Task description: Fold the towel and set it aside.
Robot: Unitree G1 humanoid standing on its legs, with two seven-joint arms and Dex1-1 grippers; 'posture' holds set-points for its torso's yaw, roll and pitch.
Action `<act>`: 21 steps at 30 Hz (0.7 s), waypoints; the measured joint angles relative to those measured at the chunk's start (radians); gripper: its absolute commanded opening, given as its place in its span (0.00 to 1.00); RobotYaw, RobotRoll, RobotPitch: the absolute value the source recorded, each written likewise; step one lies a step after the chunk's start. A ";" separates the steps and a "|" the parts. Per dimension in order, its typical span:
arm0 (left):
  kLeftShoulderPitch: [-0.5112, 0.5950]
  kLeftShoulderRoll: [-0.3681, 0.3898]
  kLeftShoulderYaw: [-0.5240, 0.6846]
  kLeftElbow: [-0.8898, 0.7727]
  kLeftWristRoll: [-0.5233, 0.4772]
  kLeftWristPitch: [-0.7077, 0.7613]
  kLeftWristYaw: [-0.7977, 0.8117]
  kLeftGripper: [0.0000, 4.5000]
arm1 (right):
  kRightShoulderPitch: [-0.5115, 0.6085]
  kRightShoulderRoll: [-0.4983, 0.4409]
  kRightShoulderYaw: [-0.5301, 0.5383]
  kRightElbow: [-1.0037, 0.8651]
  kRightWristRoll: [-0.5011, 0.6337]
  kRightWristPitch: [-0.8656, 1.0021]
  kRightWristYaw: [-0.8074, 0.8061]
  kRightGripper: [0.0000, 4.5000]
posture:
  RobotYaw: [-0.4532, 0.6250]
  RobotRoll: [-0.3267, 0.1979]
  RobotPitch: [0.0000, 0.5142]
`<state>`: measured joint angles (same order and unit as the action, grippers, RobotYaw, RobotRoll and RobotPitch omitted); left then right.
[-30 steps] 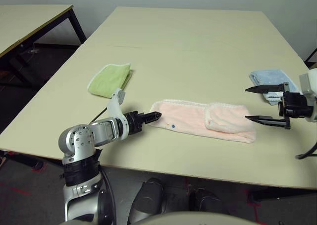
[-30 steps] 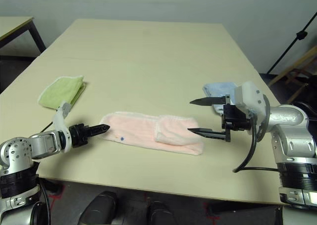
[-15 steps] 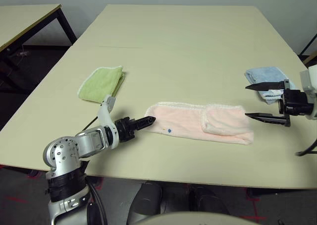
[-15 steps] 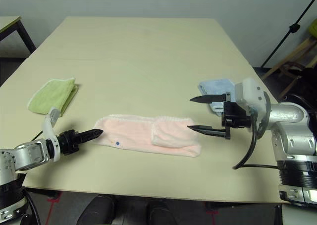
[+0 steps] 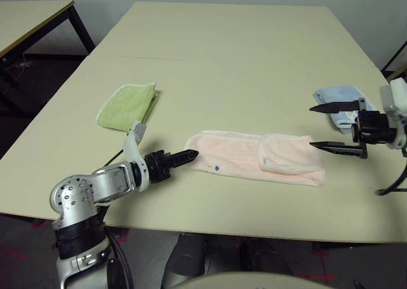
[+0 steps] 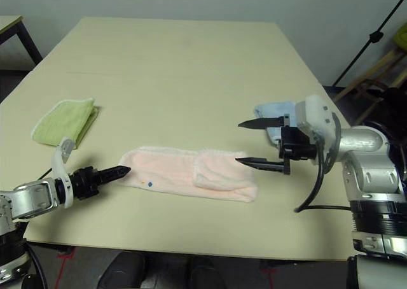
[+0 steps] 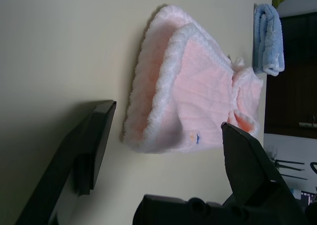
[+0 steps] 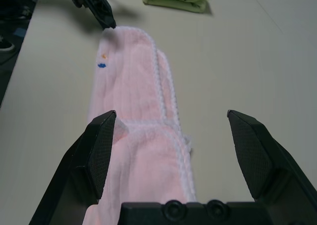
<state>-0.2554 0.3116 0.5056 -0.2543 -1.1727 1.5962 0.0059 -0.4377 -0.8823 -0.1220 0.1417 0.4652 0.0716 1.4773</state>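
Three cloths sit on the pale beige tabletop (image 5: 254, 60), listing from my left. Small yellow-green folded terry cloth (image 5: 127, 105) lies far left, well apart from the other cloths. My left end effector (image 5: 188, 155) comes next, black fingers pointing toward my right, tips just beside the left end of the towel; head views show the fingers stacked so the gap is hidden there, but the left wrist view shows the two black fingers (image 7: 91, 150) spread wide with nothing between them, the towel's near end framed in the gap beyond. Large pale pink terry towel (image 5: 254, 158) with white bobbled edging lies flat near the front edge of the tabletop, centre of the scene, folded into a long narrow strip running left to right. Its right end is doubled back over itself, making a thicker layer there. Small dark-blue embroidered motif (image 5: 216, 169) shows near the left end, tiny orange mark beside it in the right wrist view. My right end effector (image 5: 321, 126) hovers off the towel's right end, fingers pointing toward my left, spread wide, one above the other, gripping nothing; lower finger tip is just past the towel's right end, cannot tell if touching. Small light-blue folded cloth (image 5: 336, 102) lies behind that end effector, near the right edge of the tabletop, apart from the pink towel.
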 measured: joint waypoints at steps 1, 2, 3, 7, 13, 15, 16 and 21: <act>-0.002 0.000 0.004 0.000 -0.007 0.000 0.007 1.00 | -0.010 0.004 0.006 0.002 0.000 0.001 0.001 1.00 | 0.62 0.62 0.23; -0.005 -0.001 0.007 0.000 -0.012 0.000 0.013 1.00 | -0.018 0.007 0.013 0.004 0.000 0.002 0.002 1.00 | 0.62 0.62 0.23; -0.011 -0.003 0.012 0.000 -0.014 0.001 0.020 1.00 | -0.024 0.008 0.019 0.007 0.000 0.003 0.003 1.00 | 0.62 0.62 0.23; -0.043 -0.008 0.048 0.000 -0.010 0.001 0.049 1.00 | -0.040 0.019 0.029 0.021 0.000 0.007 0.007 1.00 | 0.63 0.62 0.22; -0.115 0.004 0.086 0.010 -0.010 0.001 0.071 1.00 | -0.049 0.038 0.031 0.024 0.000 0.015 0.010 1.00 | 0.63 0.62 0.22; -0.121 0.007 0.088 0.016 -0.012 0.001 0.073 1.00 | -0.049 0.038 0.031 0.022 0.000 0.020 0.010 1.00 | 0.63 0.62 0.22; -0.121 0.014 0.084 0.018 -0.019 0.001 0.073 1.00 | -0.048 0.038 0.031 0.020 0.000 0.024 0.011 1.00 | 0.63 0.62 0.22; -0.102 0.099 0.042 0.019 -0.135 0.001 0.071 1.00 | -0.032 0.024 0.029 0.002 0.005 0.040 0.018 1.00 | 0.62 0.62 0.22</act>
<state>-0.3572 0.4110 0.5472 -0.2357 -1.3076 1.5970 0.0770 -0.4692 -0.8584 -0.0934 0.1434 0.4703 0.1114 1.4950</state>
